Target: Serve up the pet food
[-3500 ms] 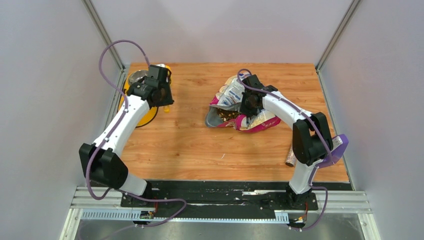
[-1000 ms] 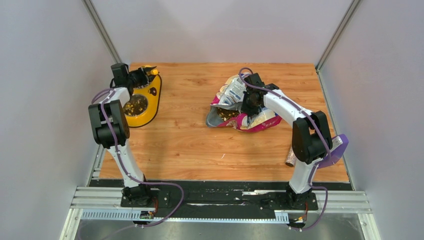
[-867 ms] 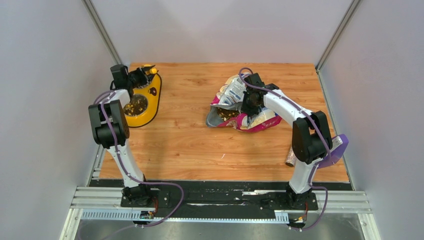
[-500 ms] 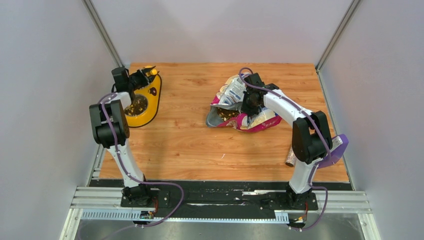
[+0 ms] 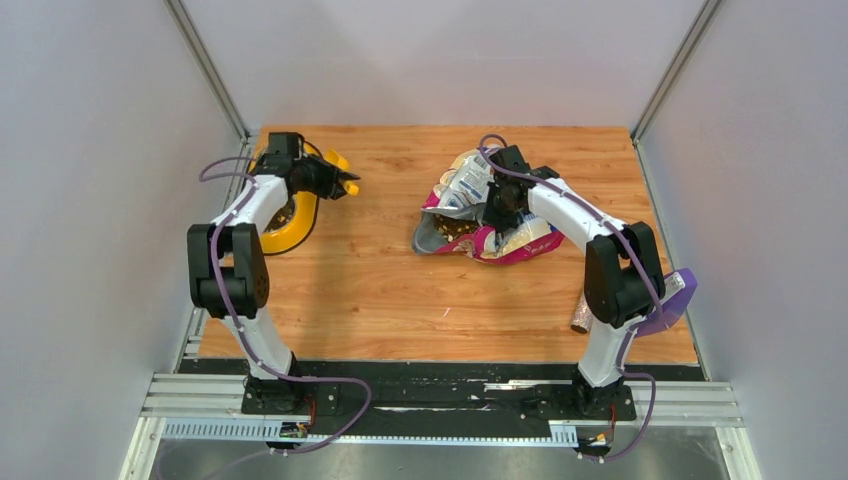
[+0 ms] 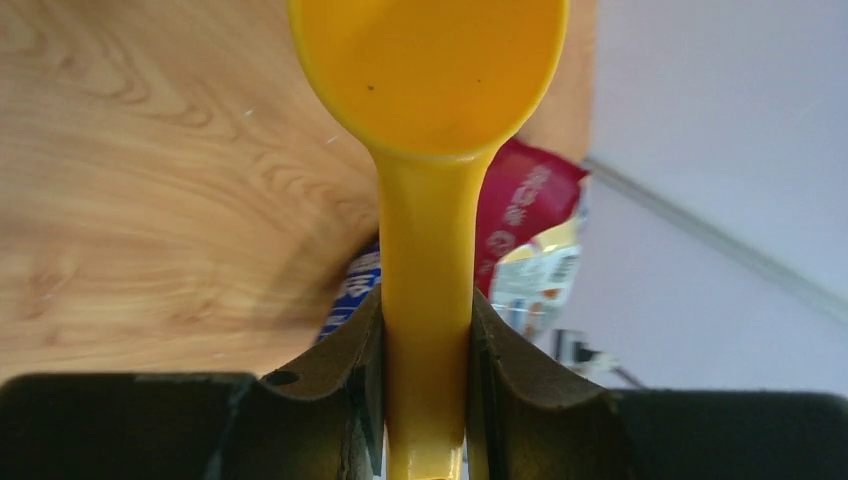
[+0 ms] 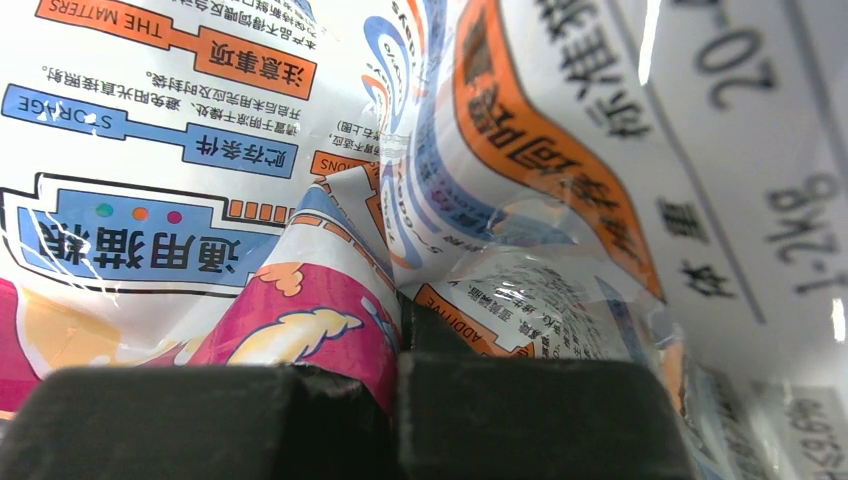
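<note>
My left gripper (image 5: 338,183) is shut on the handle of a yellow scoop (image 6: 430,70), between the fingers in the left wrist view (image 6: 425,390). The scoop's bowl is empty. It is held just right of the yellow pet dish (image 5: 285,238), which has brown kibble in it, and points at the cat food bag (image 5: 480,215). The bag lies crumpled at the table's middle back with kibble (image 5: 452,230) showing in its open mouth. My right gripper (image 5: 497,205) is shut on a fold of the bag (image 7: 300,150), its jaws pinched together (image 7: 400,350).
A slim speckled tube (image 5: 585,312) lies near the front right, beside the right arm's elbow. Grey walls close in the wooden table (image 5: 400,290) on the left, back and right. The bag also shows ahead of the scoop (image 6: 525,200).
My left gripper has swung with the scoop from the dish's far right corner to the right, past the dish's right edge toward the bag. The right arm and bag have not moved.
</note>
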Robot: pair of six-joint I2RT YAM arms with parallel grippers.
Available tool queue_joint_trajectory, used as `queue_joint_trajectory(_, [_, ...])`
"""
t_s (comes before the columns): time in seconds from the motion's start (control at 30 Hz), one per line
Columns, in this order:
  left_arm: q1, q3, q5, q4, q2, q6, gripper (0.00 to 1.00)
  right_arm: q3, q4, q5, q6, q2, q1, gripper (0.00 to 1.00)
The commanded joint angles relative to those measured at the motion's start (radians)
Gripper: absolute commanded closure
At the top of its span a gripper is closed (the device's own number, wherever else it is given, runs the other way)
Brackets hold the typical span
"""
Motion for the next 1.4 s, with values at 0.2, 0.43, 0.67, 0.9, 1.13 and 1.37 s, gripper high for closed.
queue_joint_trajectory(0.2, [-0.274, -0.151, -0.494, -0.325, -0.288, 0.624, 1.0, -0.007, 0.054, 0.0, 0.004, -0.011, -0.037, 1.0])
queue_joint_trajectory(0.43, [-0.467, -0.334, -0.518, -0.317, -0.468, 0.851, 1.0, -0.02, 0.053, -0.015, 0.022, -0.008, -0.035, 1.0])
queue_joint_trajectory(0.67, [-0.539, -0.327, -0.355, -0.442, -0.629, 1.111, 1.0, -0.005, 0.054, -0.02, 0.039, 0.008, -0.033, 1.0])
queue_joint_trajectory(0.9, [-0.637, -0.245, -0.346, -0.599, -0.573, 1.241, 1.0, 0.023, 0.052, -0.021, 0.042, 0.025, -0.029, 1.0])
queue_joint_trajectory(1.13, [-0.699, -0.154, -0.38, -0.653, -0.446, 1.305, 1.0, 0.052, 0.051, -0.015, 0.035, 0.041, -0.03, 1.0])
queue_joint_trajectory(1.37, [-0.701, -0.041, -0.47, -0.675, -0.283, 1.305, 1.0, 0.055, 0.052, 0.006, 0.02, 0.044, -0.024, 1.0])
